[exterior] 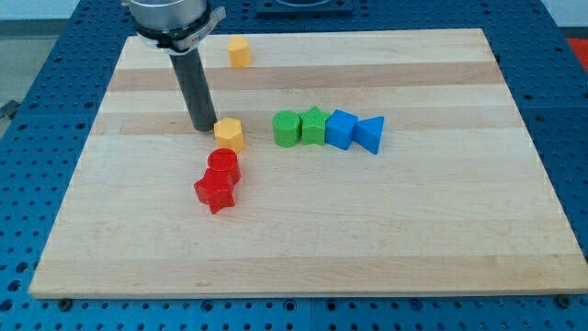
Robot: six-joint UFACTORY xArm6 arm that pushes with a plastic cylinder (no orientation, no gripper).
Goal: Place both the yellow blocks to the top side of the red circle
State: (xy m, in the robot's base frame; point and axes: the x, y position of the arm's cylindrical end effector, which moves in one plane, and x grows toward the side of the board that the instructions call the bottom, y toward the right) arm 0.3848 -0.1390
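My tip (204,128) seemingly touches yellow block (229,133).

This looks like a lab or a test room where people try out robots. A pale wooden table (303,248) lies on a blue metal bench (37,101) full of little holes in neat rows, the kind used for bolting machines down. A robot arm (173,18) with a dark rod reaches down over the table, and small toy-like things such as a red star block (216,193) and a blue cube (341,129) sit on it like parts of a test.
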